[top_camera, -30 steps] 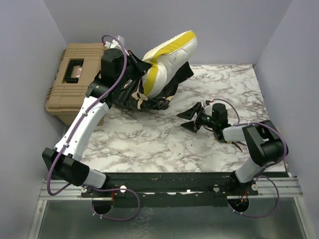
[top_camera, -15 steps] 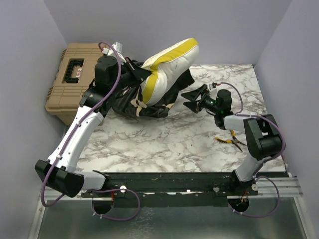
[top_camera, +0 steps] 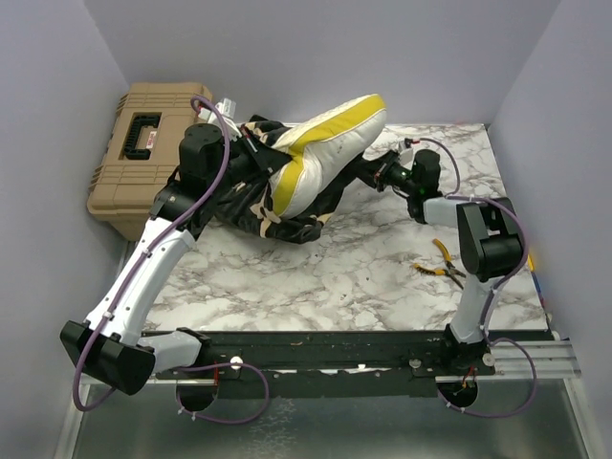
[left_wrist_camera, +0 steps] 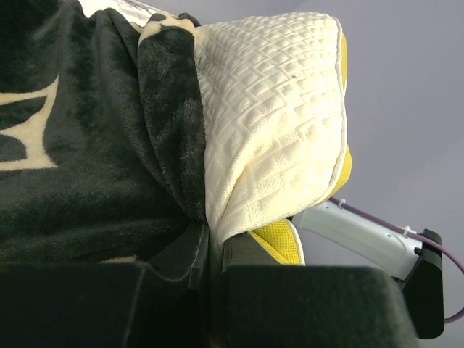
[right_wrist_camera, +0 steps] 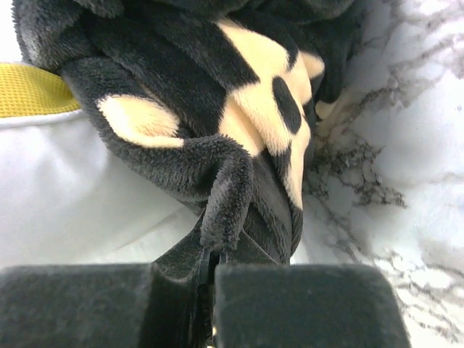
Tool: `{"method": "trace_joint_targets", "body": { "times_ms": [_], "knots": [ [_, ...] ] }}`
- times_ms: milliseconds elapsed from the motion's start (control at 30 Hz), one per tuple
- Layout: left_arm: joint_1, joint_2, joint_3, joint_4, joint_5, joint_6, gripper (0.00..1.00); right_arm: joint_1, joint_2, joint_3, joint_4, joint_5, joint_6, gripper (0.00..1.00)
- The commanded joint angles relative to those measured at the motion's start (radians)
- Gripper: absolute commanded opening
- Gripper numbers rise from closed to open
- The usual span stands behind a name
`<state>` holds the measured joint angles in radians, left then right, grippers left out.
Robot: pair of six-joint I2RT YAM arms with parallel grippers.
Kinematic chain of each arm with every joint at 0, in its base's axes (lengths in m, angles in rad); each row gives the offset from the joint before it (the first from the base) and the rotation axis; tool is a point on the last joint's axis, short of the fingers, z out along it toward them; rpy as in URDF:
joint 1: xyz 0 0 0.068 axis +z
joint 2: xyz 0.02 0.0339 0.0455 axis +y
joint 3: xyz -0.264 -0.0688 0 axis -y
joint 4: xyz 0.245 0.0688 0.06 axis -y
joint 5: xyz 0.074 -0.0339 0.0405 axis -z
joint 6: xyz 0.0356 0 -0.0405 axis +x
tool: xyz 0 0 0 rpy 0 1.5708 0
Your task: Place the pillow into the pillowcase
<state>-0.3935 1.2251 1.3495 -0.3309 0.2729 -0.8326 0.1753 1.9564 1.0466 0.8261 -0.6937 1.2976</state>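
The cream-white pillow with its yellow band leans up to the right, its lower end inside the black flower-printed pillowcase. My left gripper is at the bundle's upper left. In the left wrist view this left gripper is shut where the pillow meets the pillowcase; cream cloth runs into the gap. My right gripper is at the case's right edge. Seen from the right wrist, the right gripper is shut on a plush fold of the pillowcase, with the pillow to its left.
A tan toolbox stands at the back left, close behind the left arm. Yellow-handled pliers lie on the marble table near the right arm. Grey walls close in the back and both sides.
My right gripper travelled up and toward the back of the table to the pillowcase's right edge and shut on a fold of it. The left arm and the bundle shifted slightly.
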Motion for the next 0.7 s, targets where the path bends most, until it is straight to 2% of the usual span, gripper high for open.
{"method": "trace_joint_targets", "body": {
  "times_ms": [0, 200, 267, 333, 433, 467, 533, 567, 600, 667],
  "knots": [
    [0.009, -0.064, -0.019, 0.114, -0.058, 0.026, 0.00, -0.022, -0.135, -0.004, -0.251, -0.083, -0.110, 0.00],
    [0.005, -0.049, -0.083, 0.055, -0.128, 0.206, 0.00, -0.162, -0.358, 0.120, -0.971, -0.262, -0.504, 0.00],
    [0.000, -0.039, -0.105, 0.025, -0.168, 0.270, 0.00, -0.254, -0.405, 0.148, -1.135, -0.326, -0.586, 0.00],
    [-0.005, -0.030, -0.140, 0.016, -0.193, 0.308, 0.00, -0.330, -0.440, 0.153, -1.231, -0.377, -0.648, 0.00],
    [-0.031, -0.014, -0.176, 0.017, -0.214, 0.344, 0.00, -0.380, -0.443, 0.198, -1.411, -0.362, -0.778, 0.02],
    [-0.045, -0.010, -0.183, 0.019, -0.231, 0.353, 0.00, -0.382, -0.449, 0.206, -1.446, -0.307, -0.811, 0.09],
    [-0.071, 0.004, -0.195, 0.021, -0.262, 0.360, 0.00, -0.382, -0.486, 0.193, -1.479, -0.157, -0.853, 0.48],
    [-0.078, 0.010, -0.197, 0.023, -0.265, 0.359, 0.00, -0.382, -0.519, 0.171, -1.463, -0.111, -0.861, 0.63],
    [-0.086, 0.015, -0.197, 0.026, -0.265, 0.354, 0.00, -0.382, -0.548, 0.144, -1.453, -0.052, -0.869, 0.75],
    [-0.095, 0.023, -0.199, 0.034, -0.266, 0.341, 0.00, -0.382, -0.593, 0.096, -1.444, -0.034, -0.884, 0.91]
  ]
}}
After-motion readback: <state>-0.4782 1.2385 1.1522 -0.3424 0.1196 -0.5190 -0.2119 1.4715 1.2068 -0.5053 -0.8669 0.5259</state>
